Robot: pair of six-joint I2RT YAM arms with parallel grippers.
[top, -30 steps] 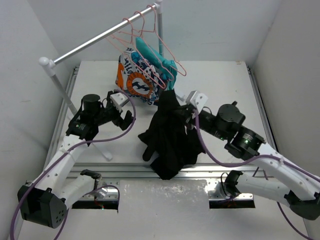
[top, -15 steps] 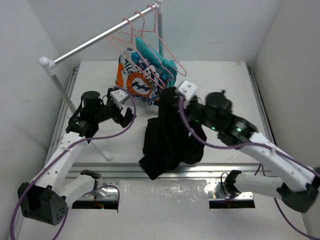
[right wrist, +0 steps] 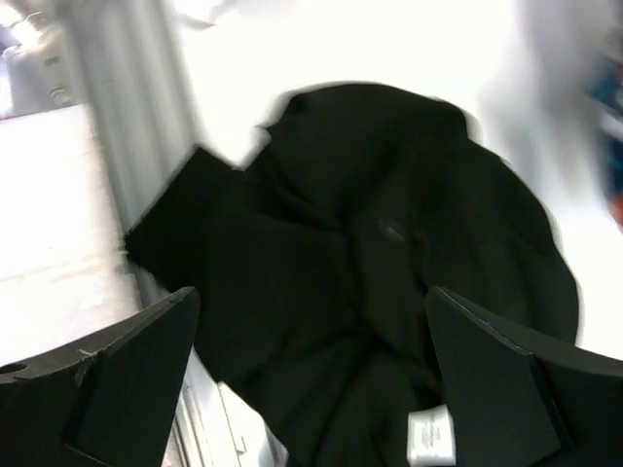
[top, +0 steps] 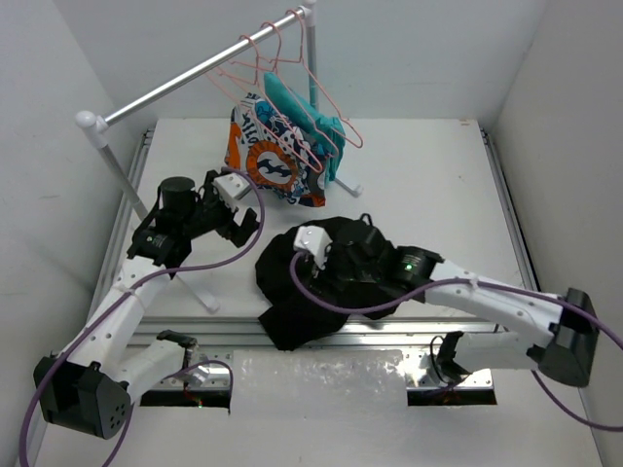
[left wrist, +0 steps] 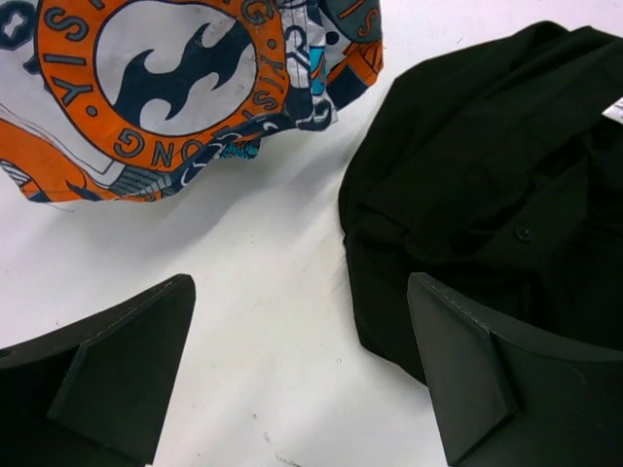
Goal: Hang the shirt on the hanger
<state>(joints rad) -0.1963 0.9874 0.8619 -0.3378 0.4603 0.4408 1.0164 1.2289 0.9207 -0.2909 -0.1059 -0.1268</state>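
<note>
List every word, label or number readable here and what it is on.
"YIS" and "ONG": fragments of lettering round the orange ring on the patterned garment; the ring runs off the top of the left wrist view.
The white neck label on the black shirt: print too blurred to read.
Top view: the garment's lettering is too small to read.

Below my right gripper [right wrist: 311, 292] everything is blurred. The shirt [right wrist: 370, 224] is a soft black smear, cut off at the bottom edge, and its small white label [right wrist: 428, 438] is unreadable. In the top view my right arm [top: 467, 292] hides the shirt's middle, and that gripper's fingers are lost against the black cloth. In the left wrist view the shirt runs off the right edge, and the patterned garment [left wrist: 185, 88] runs off the top and left.
</note>
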